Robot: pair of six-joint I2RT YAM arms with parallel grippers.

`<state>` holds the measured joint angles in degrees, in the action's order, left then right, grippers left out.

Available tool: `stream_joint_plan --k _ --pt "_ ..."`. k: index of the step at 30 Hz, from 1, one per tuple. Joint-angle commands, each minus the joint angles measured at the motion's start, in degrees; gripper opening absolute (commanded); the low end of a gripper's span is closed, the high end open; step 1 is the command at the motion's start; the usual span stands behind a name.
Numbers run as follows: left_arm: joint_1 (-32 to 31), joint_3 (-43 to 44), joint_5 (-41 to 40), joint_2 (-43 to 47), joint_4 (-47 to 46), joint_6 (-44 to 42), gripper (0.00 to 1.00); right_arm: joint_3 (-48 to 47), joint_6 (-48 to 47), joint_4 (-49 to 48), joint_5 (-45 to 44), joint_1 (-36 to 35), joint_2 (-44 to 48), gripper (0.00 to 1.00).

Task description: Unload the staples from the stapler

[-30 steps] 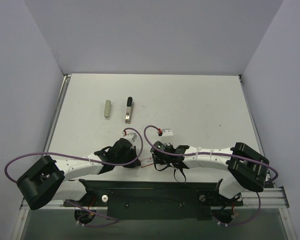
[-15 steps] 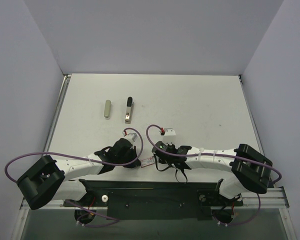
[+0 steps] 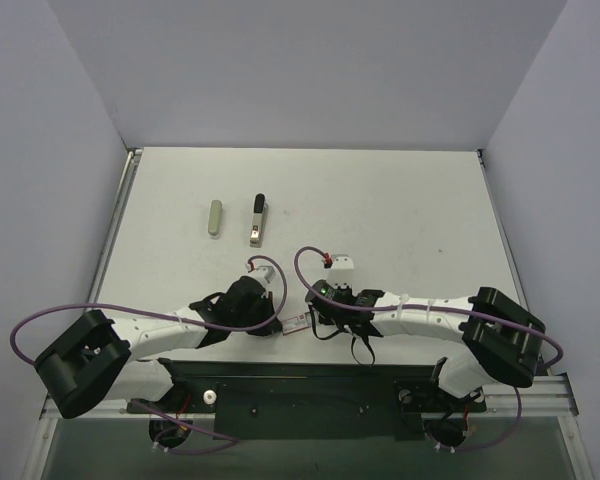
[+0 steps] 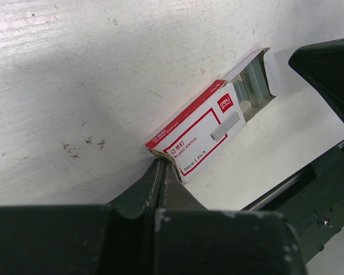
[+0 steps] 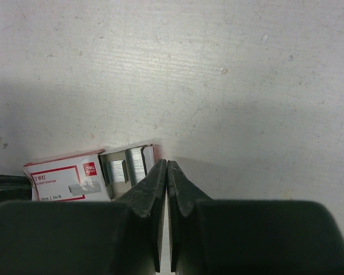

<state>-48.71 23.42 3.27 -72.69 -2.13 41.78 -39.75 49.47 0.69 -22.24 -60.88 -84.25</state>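
While both arms crouch low at the near edge of the bench [image 3: 400,200], the stapler [image 3: 258,220] lies untouched farther out, left of centre, flat, its black end pointing away from the bases. A small grey-green bar [image 3: 214,217] lies just beside it on the left, roughly parallel, not touching. Both are well apart from either arm. Near the bases, between the two wrists, sits a red-and-white box [image 3: 296,322] with its flap end open. In the right wrist view, silvery strips [image 5: 136,163] show inside that open end. Left gripper [image 4: 162,169]: jaws pressed together, tips meeting at the closed corner of the box; I cannot tell whether they touch the card or pinch any of it. Right gripper [image 5: 164,169]: jaws likewise together with only a hairline seam between them, nothing held, tips resting just beside the open end of the box. Purple cables loop over each forearm in the overhead view.
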Motion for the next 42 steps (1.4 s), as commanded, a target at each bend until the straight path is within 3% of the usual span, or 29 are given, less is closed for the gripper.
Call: stream_joint_plan --k 1,42 --pt "-0.6 -0.1 -0.9 -1.9 5.7 -0.9 0.00 0.0 0.4 1.6 -1.6 0.4 -1.4 0.00" --pt "-1.0 -0.7 -1.1 -2.9 4.9 -0.6 0.00 -0.6 -0.3 -4.6 3.5 -1.2 -5.1 0.00"
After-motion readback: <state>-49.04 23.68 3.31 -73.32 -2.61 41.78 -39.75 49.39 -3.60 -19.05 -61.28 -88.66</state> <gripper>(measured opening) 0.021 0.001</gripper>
